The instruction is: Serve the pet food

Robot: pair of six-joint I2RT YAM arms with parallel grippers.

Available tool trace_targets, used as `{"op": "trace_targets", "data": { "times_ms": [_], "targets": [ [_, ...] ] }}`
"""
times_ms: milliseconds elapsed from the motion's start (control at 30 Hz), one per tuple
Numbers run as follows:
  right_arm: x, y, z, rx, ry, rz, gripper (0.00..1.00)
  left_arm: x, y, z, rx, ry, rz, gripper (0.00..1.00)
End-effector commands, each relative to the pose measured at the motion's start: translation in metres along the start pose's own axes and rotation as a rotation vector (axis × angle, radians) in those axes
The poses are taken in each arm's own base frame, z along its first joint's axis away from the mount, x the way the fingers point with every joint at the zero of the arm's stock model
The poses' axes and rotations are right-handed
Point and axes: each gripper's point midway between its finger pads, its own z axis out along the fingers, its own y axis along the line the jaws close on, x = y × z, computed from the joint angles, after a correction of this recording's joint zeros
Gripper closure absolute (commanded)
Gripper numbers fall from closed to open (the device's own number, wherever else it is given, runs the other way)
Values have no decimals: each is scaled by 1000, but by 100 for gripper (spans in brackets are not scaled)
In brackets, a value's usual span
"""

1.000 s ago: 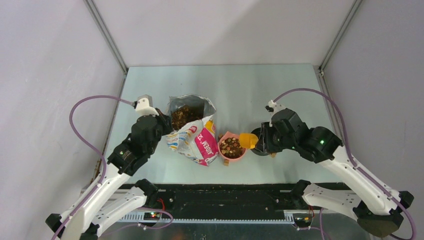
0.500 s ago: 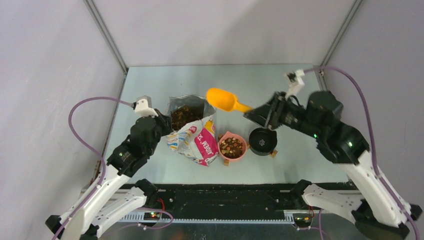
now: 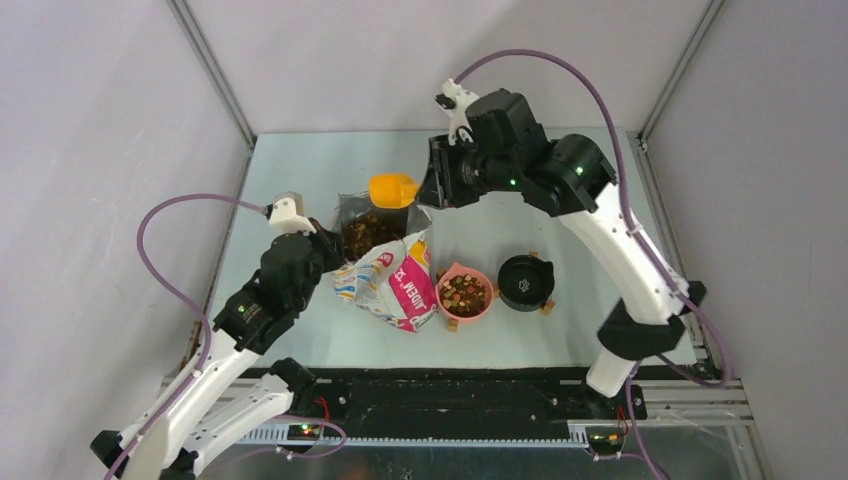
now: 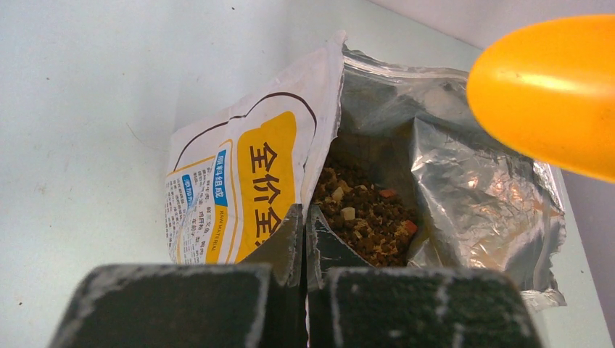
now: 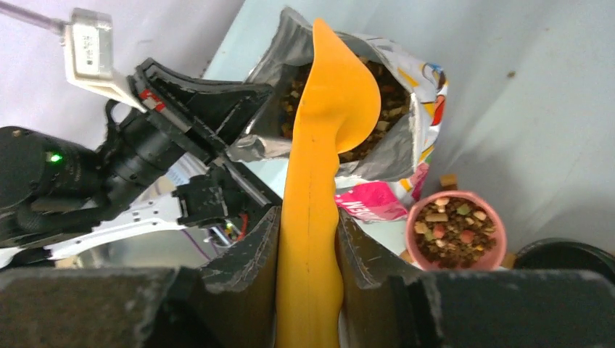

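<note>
Pale grey walls (image 3: 100,150) enclose a light green table (image 3: 300,170), where a glossy white, yellow and pink bag (image 3: 395,285) printed with the black characters "全价" stands open, brown pet food (image 3: 365,232) heaped inside. More of the kibble fills a pink bowl (image 3: 465,295) just right of the bag. Beside that sits a black bowl (image 3: 526,282) whose white mark is too small to read. The left fingers (image 4: 290,235), pressed together, pinch the bag's left rim. The right arm (image 3: 632,262) arches over from the right side, the right fingers (image 5: 250,246) clamped on the handle of an orange scoop (image 3: 392,190) poised at the bag's mouth.
</note>
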Motion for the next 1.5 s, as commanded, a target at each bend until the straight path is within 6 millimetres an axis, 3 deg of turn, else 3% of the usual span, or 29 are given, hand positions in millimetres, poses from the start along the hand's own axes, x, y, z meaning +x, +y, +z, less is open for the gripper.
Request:
{"op": "trace_targets", "data": {
  "times_ms": [0,200,500,833,1100,1200,1233,1267,1300,1333,1367,1433,1467],
  "targets": [
    [27,-26,-8,124,163,-121,100,-14,-7,-6,22,-26,-36,100],
    [48,-38,15,153,273,-142,100,-11,-5,-4,7,-17,-27,100],
    [61,-85,59,345,353,-102,100,-8,-2,-3,-10,-9,-23,100],
    [100,-113,114,432,504,-93,100,-8,1,-2,-26,-14,-23,100],
    [145,-95,161,298,608,-39,100,-5,1,2,-31,-9,-18,100],
    [144,-83,173,220,574,11,100,-3,0,4,-30,1,-15,100],
    [152,-79,174,188,595,34,100,-2,0,5,-32,4,-13,100],
    [144,-71,176,149,554,53,100,0,0,6,-34,9,-10,100],
    [155,-69,177,113,585,83,100,1,1,7,-37,12,-8,100],
    [142,-57,178,55,525,102,100,1,1,7,-38,14,-7,100],
    [155,-57,179,16,556,140,100,2,1,8,-40,18,-1,100],
    [139,-39,184,-127,466,195,100,3,1,8,-40,25,8,100],
    [145,-36,176,-170,481,254,100,4,1,8,-41,27,11,100]
  ]
}}
